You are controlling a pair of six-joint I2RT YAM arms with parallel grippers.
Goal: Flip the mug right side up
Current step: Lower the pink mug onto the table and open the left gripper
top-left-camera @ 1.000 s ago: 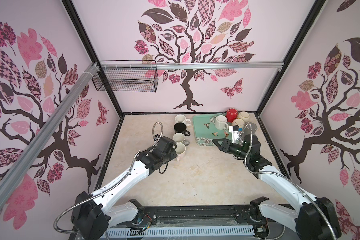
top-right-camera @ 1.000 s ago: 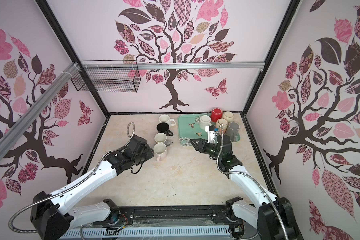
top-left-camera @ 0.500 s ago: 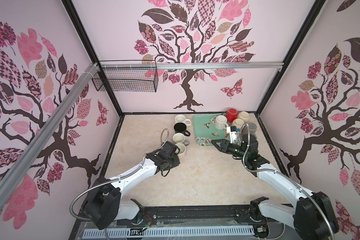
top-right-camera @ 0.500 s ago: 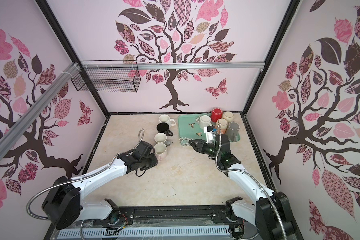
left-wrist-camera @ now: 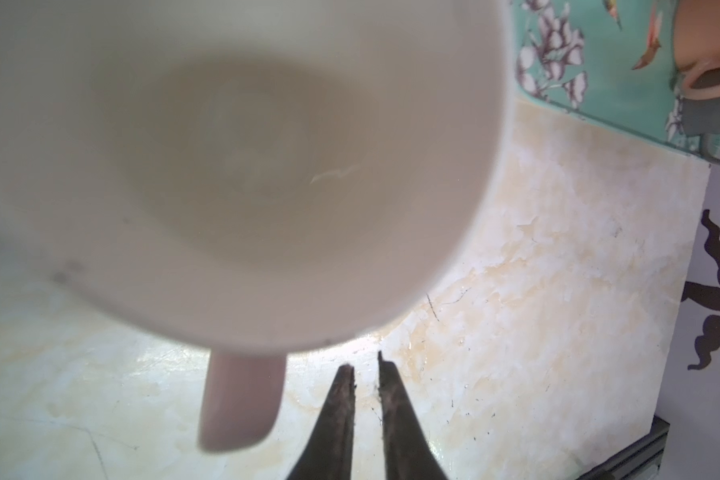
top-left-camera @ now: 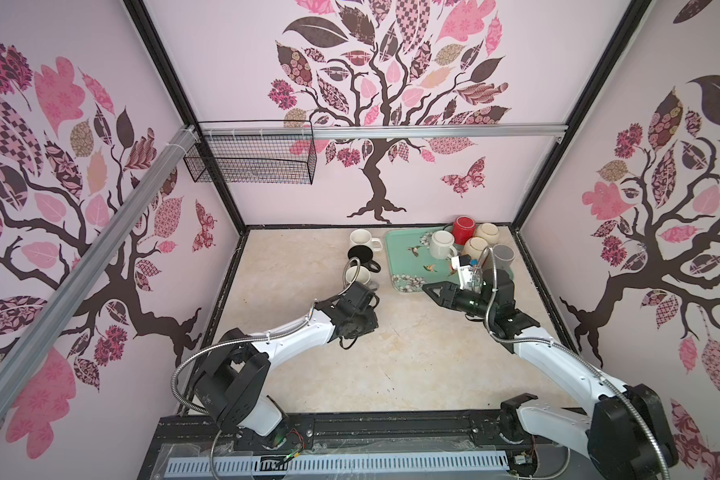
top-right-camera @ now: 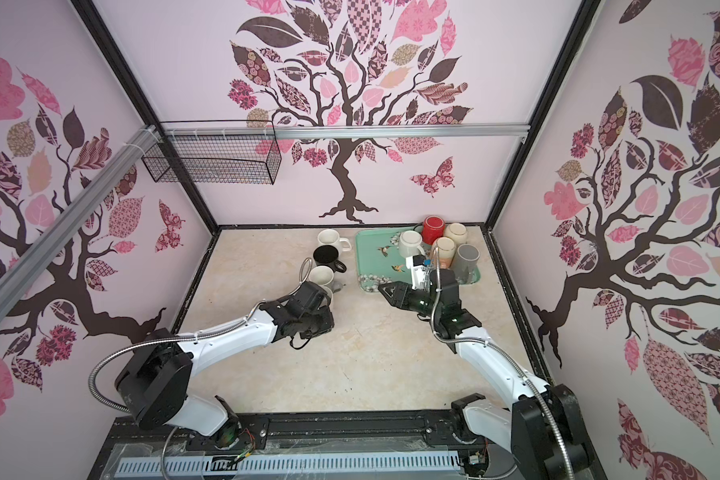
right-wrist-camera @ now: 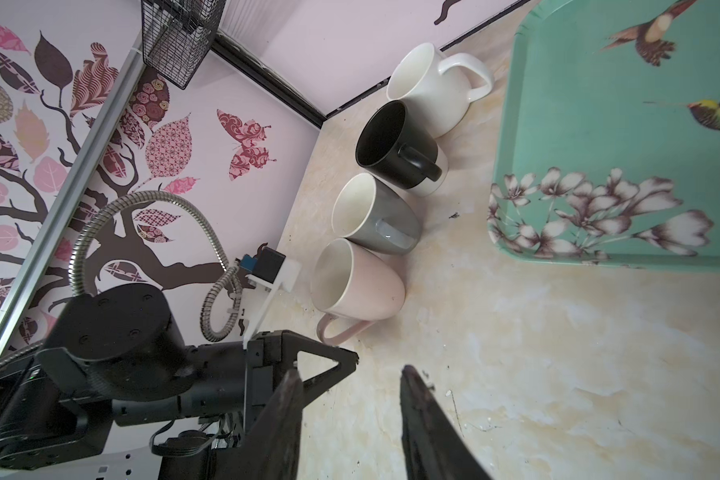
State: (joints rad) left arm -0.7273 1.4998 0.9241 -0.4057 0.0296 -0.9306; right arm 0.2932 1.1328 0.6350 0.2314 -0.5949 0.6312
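A pale pink mug (right-wrist-camera: 356, 282) stands mouth up on the table, at the near end of a row of upright mugs. In the left wrist view its cream inside (left-wrist-camera: 233, 166) fills the upper left of the frame. My left gripper (left-wrist-camera: 364, 365) is shut on nothing, its tips just beside the mug's handle (right-wrist-camera: 341, 330) and not touching it. In both top views the left wrist (top-left-camera: 354, 309) covers most of this mug. My right gripper (right-wrist-camera: 350, 370) hangs open and empty over bare table near the tray's front corner (top-left-camera: 429, 289). Several mugs stand upside down on the tray (top-left-camera: 408, 266).
Behind the pink mug stand a grey mug (right-wrist-camera: 375, 216), a black mug (right-wrist-camera: 395, 145) and a white mug (right-wrist-camera: 429, 89). The upside-down mugs include a white one (top-left-camera: 443, 244), a red one (top-left-camera: 464, 228) and a grey one (top-left-camera: 503, 257). A wire basket (top-left-camera: 250, 158) hangs on the back rail.
My left gripper's jaws have come together, with nothing in them. The left arm has sunk lower and its wrist now covers the pink mug in the top views. The right arm has barely moved.
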